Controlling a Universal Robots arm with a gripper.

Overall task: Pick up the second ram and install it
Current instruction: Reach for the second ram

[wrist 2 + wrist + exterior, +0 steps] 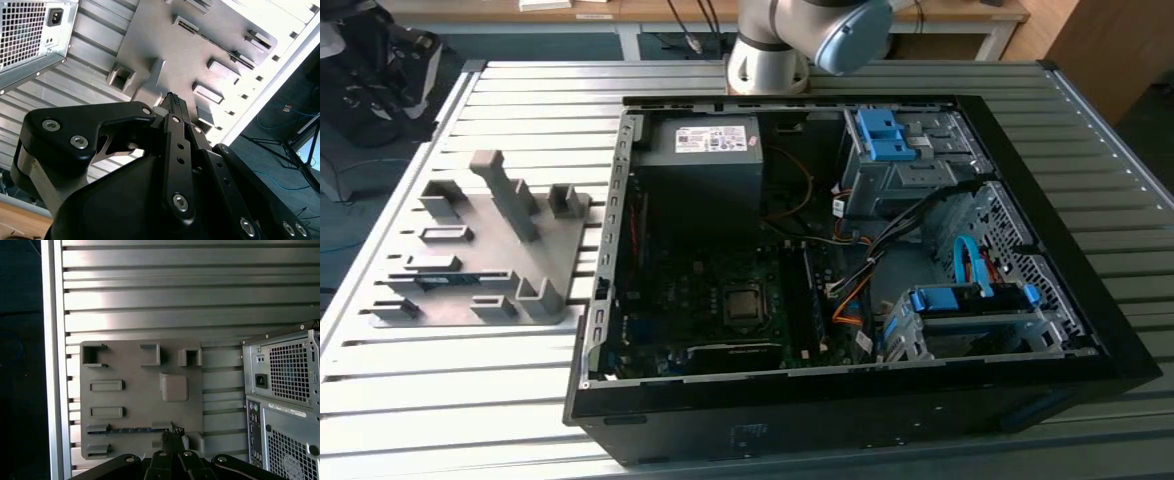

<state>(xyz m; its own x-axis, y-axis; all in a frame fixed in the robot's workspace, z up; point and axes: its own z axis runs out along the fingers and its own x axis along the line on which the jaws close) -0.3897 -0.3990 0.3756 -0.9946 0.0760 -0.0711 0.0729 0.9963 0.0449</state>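
The second ram (129, 430) is a thin dark strip standing on edge in a slot of the grey holder block (135, 375). In the exterior view the second ram (462, 279) shows as a green-blue strip low in the holder block (480, 250), at that view's left of the open computer case (854, 250). My gripper (175, 433) hangs well above the block, its black fingers pressed together with nothing between them. In the second wrist view the gripper (174, 100) points down at the holder block (175, 50).
The case's motherboard (734, 300) lies open, with its power supply (707, 150), blue drive cages (947, 310) and loose cables. The ribbed metal table (480, 390) runs all round. The case's rear panel (285, 390) stands beside the block. The arm's base (774, 50) is behind the case.
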